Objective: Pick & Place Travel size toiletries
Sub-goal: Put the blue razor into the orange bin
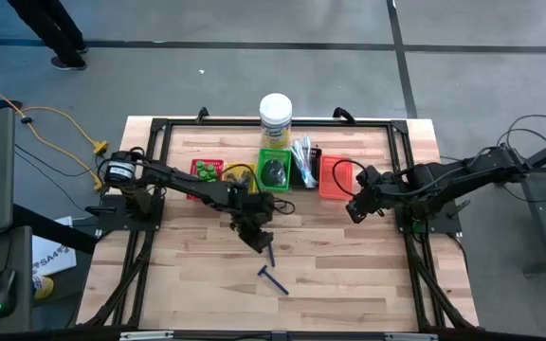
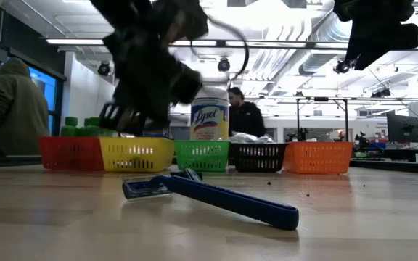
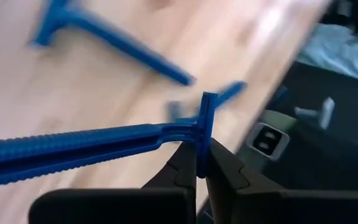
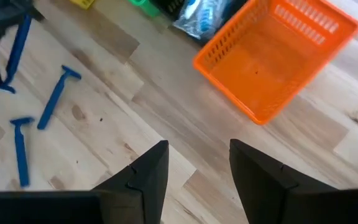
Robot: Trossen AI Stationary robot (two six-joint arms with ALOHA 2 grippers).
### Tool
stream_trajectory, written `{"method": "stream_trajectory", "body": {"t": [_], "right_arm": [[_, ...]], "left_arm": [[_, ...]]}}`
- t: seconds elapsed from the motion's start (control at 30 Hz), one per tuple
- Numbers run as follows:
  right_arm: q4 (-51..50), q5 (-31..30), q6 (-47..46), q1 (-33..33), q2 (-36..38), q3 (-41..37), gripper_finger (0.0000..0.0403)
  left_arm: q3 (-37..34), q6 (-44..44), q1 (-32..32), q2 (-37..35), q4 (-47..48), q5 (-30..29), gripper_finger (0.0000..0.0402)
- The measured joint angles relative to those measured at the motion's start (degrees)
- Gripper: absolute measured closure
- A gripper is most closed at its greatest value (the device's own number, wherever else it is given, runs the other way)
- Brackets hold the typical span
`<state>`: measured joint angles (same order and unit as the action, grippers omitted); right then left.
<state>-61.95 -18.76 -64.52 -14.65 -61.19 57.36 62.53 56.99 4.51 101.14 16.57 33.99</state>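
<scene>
The jar (image 2: pixel 210 114) behind the trays carries the brand name "Lysol" in dark script on its label, seen in the low view. The smaller print beneath that name is too small to make out.

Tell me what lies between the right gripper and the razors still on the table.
Only bare wood. In the right wrist view, nothing sits on the table between the open right gripper and the loose razors; the orange tray is off to the side.

We see one dark-blue razor (image 3: pixel 92 146) pinched at its head in the left gripper (image 3: pixel 201 168), raised off the table; two more razors (image 4: pixel 55 96) lie flat at its six o'clock.
</scene>
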Motion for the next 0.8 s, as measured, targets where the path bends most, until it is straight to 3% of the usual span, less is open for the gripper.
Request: {"method": "stream_trajectory", "body": {"t": [0.17,0.57,0.8], "right_arm": [[3.3,-0.5,9.0,-2.2,-0.5,0.0,0.0243],[15.4,-2.3,44.7,-5.0,-7.2,0.0,0.0243],[24.5,-4.5,53.7,-4.7,-11.9,0.0,0.0243]], "left_arm": [[3.2,-5.7,-0.3,-1.8,-0.6,0.4,0.0394],[12.5,-18.3,-3.5,-2.1,-6.1,8.4,0.0395],[14.7,-23.7,-4.5,-2.1,-8.4,14.8,0.0396]]}}
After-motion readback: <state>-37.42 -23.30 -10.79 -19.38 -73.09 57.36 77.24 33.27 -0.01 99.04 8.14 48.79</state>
